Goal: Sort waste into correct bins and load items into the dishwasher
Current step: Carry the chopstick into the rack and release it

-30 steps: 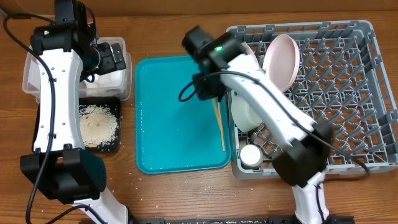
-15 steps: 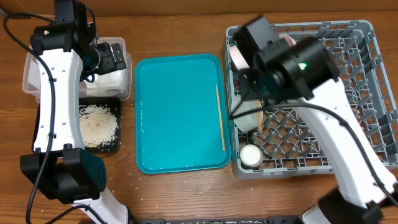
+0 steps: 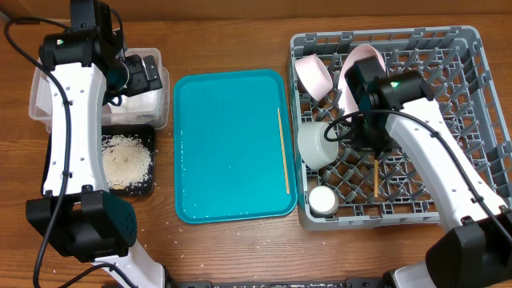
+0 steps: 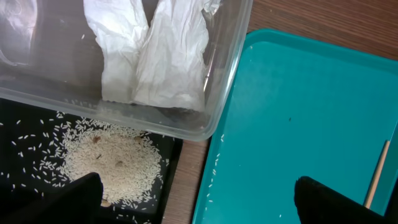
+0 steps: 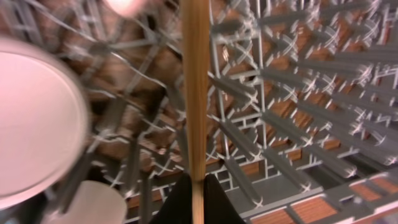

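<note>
Right gripper (image 5: 198,198) closed narrowly on one chopstick (image 5: 195,93) over the dish rack (image 3: 472,96).
Only its fingertips are seen, cut off at the wrist view's lower edge, and the rack's dishes are blurred there. A second chopstick (image 3: 283,152) is seen on the teal tray (image 3: 224,144), along the edge nearest the rack. Past the tray's opposite edge, the left gripper (image 4: 199,183) is held wide open and empty above the clear tub (image 4: 231,68) of napkins (image 4: 168,62) and the black tray (image 4: 18,124) of rice (image 4: 112,162).

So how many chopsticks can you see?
2. One chopstick lies along the right edge of the teal tray. The other chopstick is in the rack, held by the right tool. I see no others.
</note>
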